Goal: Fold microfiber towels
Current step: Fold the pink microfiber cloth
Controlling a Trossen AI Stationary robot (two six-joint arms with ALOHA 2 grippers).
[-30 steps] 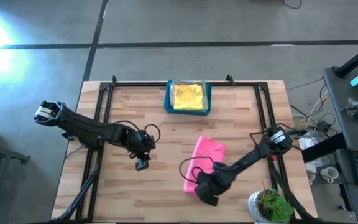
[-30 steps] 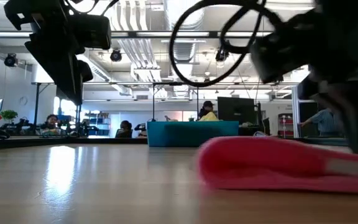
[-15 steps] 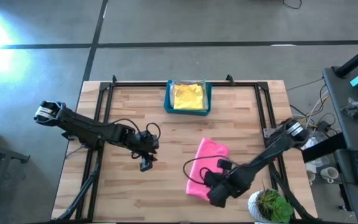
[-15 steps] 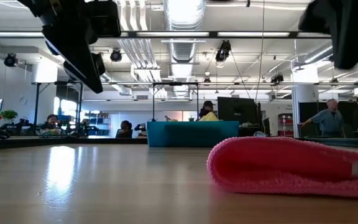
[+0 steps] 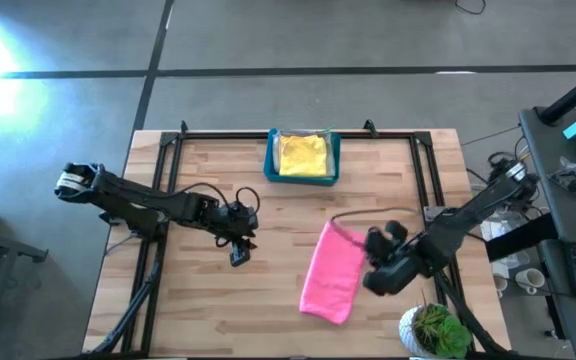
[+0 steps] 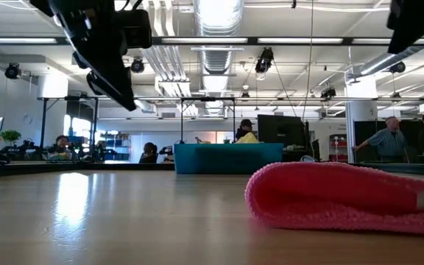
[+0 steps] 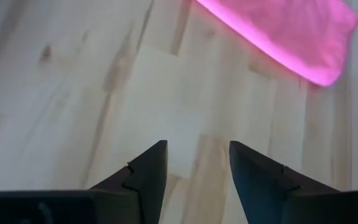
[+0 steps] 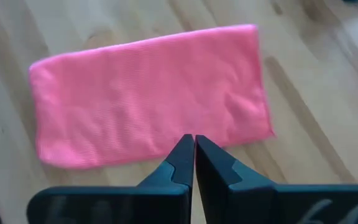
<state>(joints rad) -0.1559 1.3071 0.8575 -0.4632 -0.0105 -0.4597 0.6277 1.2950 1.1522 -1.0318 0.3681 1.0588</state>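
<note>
Lower centre-right of the high view: pink towel (image 5: 331, 272) lay folded into a long rectangle, flat on the wooden table (image 5: 208, 310), nothing gripping it. Yellow towel (image 5: 303, 154) sat in the blue bin (image 5: 271, 155) at the top centre edge, well apart from the pink one. Right gripper (image 5: 379, 281) hung just right of the pink towel, fingers (image 8: 180, 163) pressed together, holding nothing. Left gripper (image 5: 239, 257) was left of centre above bare wood, fingers (image 7: 148, 174) parted, empty, pink towel near ahead of it. Potted plant (image 5: 436, 331) at the bottom right corner.
</note>
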